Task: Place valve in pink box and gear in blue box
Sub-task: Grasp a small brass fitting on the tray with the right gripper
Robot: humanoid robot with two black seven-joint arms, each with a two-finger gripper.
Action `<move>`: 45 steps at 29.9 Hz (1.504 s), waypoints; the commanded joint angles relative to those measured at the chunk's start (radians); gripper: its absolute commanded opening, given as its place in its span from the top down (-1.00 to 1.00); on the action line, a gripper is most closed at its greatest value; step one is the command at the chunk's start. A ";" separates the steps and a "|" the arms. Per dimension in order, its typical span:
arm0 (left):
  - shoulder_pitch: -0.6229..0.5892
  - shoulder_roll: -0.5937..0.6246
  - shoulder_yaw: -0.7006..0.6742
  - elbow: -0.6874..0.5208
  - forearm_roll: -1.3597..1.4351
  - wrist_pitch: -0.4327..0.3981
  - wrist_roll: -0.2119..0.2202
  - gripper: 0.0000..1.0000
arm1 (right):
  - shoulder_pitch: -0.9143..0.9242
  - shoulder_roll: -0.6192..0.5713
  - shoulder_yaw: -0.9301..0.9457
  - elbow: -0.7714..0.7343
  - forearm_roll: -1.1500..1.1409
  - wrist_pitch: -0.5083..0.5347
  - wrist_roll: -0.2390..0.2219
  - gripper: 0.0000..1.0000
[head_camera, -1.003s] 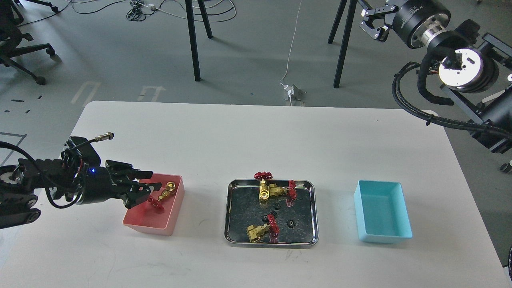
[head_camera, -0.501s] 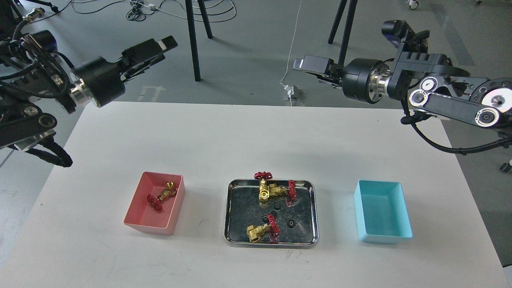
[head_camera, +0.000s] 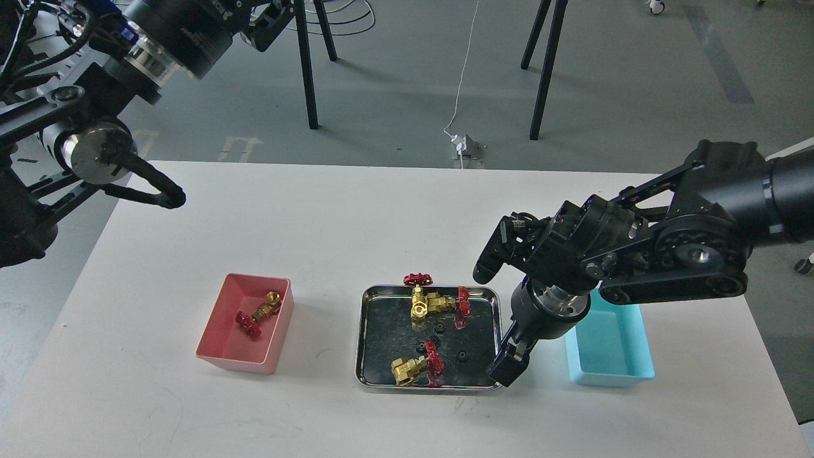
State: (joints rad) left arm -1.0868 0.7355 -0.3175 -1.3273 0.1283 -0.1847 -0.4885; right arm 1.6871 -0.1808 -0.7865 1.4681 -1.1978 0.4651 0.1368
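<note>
One valve (head_camera: pixel 257 312) lies in the pink box (head_camera: pixel 278 340) at the left. Three more valves lie in the steel tray (head_camera: pixel 361 346): two together at its far end (head_camera: pixel 431 301) and one near its front (head_camera: pixel 414 368). Small black gears (head_camera: pixel 463 355) lie between them on the tray floor. The blue box (head_camera: pixel 610 380) stands at the right, partly hidden by my right arm; its visible part is empty. My right gripper (head_camera: pixel 507 372) points down at the tray's front right corner; its fingers cannot be told apart. My left gripper (head_camera: pixel 270 22) is raised at the top left, cut by the frame edge.
The white table (head_camera: pixel 318 222) ends well behind the boxes' far side. Black stand legs (head_camera: pixel 308 70) and a cable stand on the floor beyond. My right arm's bulky links (head_camera: pixel 693 248) hang over the table's right side.
My right arm has swung down from high above the far edge to the tray's right front corner. My left arm has lifted further up and back. The valves and gears have not moved.
</note>
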 commanded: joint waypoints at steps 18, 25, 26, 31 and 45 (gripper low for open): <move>0.100 -0.053 -0.049 0.002 0.002 -0.004 0.000 -0.66 | -0.138 0.181 -0.030 -0.269 0.001 -0.097 -0.003 -0.08; 0.119 -0.068 -0.052 0.003 0.004 -0.002 0.000 -0.66 | -0.173 0.181 -0.031 -0.270 0.001 -0.100 -0.003 -0.08; 0.119 -0.068 -0.052 0.003 0.004 -0.002 0.000 -0.66 | -0.179 0.181 -0.031 -0.270 0.001 -0.100 -0.003 -0.08; 0.131 -0.068 -0.057 0.003 0.004 -0.002 0.000 -0.67 | -0.201 0.181 -0.033 -0.284 0.000 -0.118 -0.005 -0.06; 0.157 -0.084 -0.071 0.003 0.005 -0.004 0.000 -0.67 | -0.231 0.181 -0.031 -0.334 0.010 -0.157 0.000 -0.05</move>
State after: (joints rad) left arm -0.9301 0.6522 -0.3884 -1.3237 0.1334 -0.1885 -0.4887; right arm 1.4578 0.0000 -0.8177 1.1309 -1.1925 0.3089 0.1341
